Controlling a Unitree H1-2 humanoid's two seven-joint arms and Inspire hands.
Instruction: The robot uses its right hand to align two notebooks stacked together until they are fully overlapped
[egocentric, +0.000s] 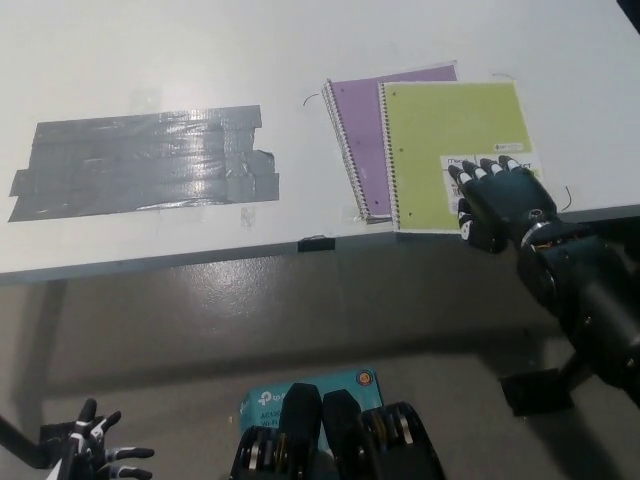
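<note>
A green spiral notebook (450, 140) lies on top of a purple spiral notebook (355, 130) near the front right of the white table (300, 60). The purple one shows along the green one's left side and top. My black right hand (498, 200) rests palm down on the green notebook's near right corner, over its white label, fingers spread flat and holding nothing. My black and white left hand (95, 455) hangs low at the lower left, fingers apart, away from the table.
A broad patch of grey tape (145, 160) covers the table's left half. A small black clip (315, 243) sits on the table's front edge. Below the edge is grey floor, with a teal box (300, 395) near the bottom middle.
</note>
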